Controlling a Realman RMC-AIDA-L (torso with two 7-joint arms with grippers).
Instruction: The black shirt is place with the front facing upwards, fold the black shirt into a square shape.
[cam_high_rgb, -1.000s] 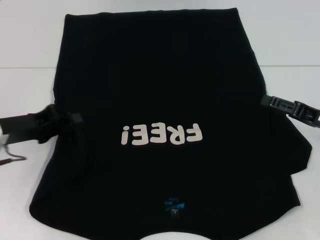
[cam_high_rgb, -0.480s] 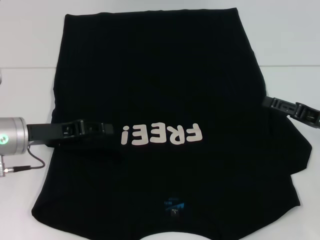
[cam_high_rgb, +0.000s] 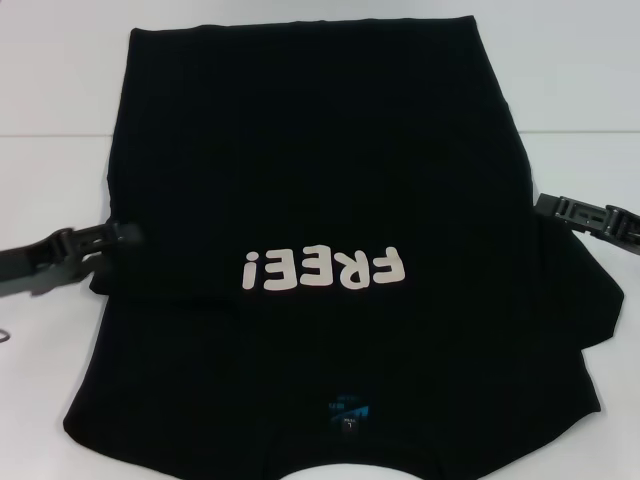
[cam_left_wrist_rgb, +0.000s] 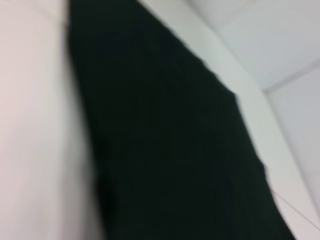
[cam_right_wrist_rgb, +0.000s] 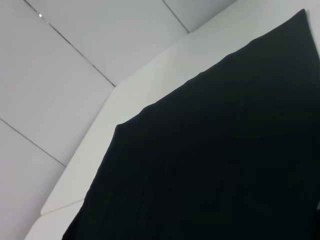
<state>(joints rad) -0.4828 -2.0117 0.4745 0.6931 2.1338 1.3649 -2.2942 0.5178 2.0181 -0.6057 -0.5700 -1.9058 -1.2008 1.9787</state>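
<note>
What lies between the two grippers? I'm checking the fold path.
Head view: only the black shirt with its white FREE! print spans from left gripper to right gripper.

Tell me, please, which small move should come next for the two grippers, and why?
Probably each gripper should close on its side edge of the black shirt, to prepare a fold. The shirt lies flat on the white table, print up, with folds visible at the sides. The left gripper is at the left edge and the right gripper at the right edge; neither grips cloth.
</note>
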